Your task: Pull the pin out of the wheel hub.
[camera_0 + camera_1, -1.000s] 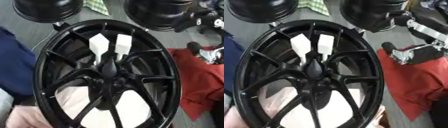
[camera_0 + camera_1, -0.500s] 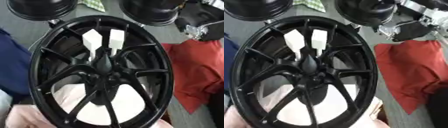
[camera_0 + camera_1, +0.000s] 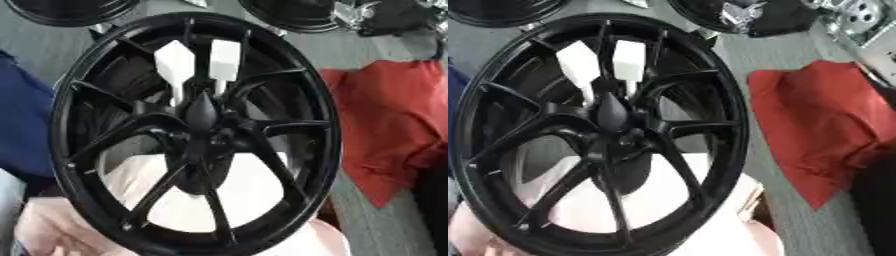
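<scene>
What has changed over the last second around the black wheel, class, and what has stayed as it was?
The robot's right hand, beside the red cloth a second ago, has pulled away to the top right corner. The whole picture has also shifted, which is the camera tilting, not the things moving. The black wheel, the dark pointed piece at its hub and the two white pieces near the hub look unchanged. Nothing was taken hold of.

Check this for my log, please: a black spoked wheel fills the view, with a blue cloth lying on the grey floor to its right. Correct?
Not quite. The cloth to the right of the black spoked wheel is red, not blue, as the right eye view shows best. The rest stands: the wheel fills the view and the cloth lies on the grey floor.
</scene>
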Robot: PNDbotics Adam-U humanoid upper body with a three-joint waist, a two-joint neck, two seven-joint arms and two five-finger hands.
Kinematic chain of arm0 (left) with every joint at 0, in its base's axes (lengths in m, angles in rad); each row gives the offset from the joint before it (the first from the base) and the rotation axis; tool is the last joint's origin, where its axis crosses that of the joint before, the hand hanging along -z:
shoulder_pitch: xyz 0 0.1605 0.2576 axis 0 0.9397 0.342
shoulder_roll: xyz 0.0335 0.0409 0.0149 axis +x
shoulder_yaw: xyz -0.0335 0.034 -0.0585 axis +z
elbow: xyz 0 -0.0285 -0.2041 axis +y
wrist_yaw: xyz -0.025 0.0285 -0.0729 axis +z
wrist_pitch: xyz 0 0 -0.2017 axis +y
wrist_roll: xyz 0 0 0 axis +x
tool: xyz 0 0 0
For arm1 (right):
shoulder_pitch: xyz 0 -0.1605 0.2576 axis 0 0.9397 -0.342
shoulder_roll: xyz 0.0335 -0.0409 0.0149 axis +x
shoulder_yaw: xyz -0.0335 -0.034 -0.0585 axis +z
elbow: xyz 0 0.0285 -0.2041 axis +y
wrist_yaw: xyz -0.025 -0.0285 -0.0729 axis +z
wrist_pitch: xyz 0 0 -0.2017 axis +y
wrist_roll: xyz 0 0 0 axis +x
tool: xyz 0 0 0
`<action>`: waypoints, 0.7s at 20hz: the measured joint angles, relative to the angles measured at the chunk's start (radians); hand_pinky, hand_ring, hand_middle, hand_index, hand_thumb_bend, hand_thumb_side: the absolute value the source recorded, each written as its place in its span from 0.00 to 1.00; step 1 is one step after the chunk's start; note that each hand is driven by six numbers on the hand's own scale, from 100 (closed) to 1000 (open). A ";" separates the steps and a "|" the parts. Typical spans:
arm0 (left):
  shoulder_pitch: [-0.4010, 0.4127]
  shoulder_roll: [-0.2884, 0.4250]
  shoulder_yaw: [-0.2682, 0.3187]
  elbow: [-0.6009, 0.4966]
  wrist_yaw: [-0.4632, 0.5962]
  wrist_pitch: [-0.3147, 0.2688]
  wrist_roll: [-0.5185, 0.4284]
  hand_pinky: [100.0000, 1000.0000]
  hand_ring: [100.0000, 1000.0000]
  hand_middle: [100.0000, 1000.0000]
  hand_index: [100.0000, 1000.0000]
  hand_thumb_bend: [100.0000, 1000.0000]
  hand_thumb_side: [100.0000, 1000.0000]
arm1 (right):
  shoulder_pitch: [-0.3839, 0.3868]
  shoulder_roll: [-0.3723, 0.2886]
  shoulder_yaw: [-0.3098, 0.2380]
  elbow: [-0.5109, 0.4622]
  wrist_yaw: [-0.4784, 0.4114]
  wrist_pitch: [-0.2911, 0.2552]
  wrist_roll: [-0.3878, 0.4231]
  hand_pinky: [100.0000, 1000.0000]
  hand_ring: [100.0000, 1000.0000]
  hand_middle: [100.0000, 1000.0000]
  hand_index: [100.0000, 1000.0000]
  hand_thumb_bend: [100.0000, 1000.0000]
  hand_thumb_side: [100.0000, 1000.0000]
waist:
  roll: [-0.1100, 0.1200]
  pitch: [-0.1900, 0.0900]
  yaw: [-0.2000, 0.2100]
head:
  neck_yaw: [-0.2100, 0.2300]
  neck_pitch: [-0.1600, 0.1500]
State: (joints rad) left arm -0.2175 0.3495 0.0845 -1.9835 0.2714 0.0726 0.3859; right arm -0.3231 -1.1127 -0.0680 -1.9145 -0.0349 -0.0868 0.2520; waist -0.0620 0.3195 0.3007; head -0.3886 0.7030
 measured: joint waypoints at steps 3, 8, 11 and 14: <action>-0.001 -0.006 0.003 0.003 0.006 0.009 0.006 0.65 0.44 0.50 0.67 0.48 0.38 | -0.011 0.003 0.011 -0.022 0.015 0.024 0.002 0.74 0.81 0.79 0.78 0.00 0.51 | 0.002 0.000 0.002 | -0.001 -0.002; -0.010 -0.015 0.004 0.019 0.019 0.014 0.006 0.65 0.44 0.50 0.67 0.48 0.38 | -0.047 0.022 0.038 -0.062 0.061 0.064 0.032 0.76 0.82 0.80 0.80 0.00 0.52 | 0.009 0.000 0.012 | 0.003 -0.040; -0.020 -0.017 0.005 0.035 0.025 0.014 0.006 0.65 0.44 0.50 0.67 0.48 0.39 | -0.062 0.037 0.053 -0.067 0.096 0.087 0.059 0.77 0.83 0.81 0.80 0.00 0.52 | 0.011 0.000 0.013 | 0.004 -0.059; -0.021 -0.017 0.005 0.050 0.030 0.014 0.006 0.65 0.44 0.50 0.67 0.48 0.39 | -0.064 0.049 0.065 -0.068 0.133 0.103 0.080 0.77 0.83 0.81 0.80 0.00 0.52 | 0.011 0.000 0.013 | 0.008 -0.064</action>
State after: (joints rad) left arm -0.2388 0.3321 0.0896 -1.9330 0.3017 0.0867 0.3917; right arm -0.3871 -1.0638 -0.0035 -1.9828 0.0979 0.0161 0.3322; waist -0.0514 0.3195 0.3137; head -0.3809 0.6392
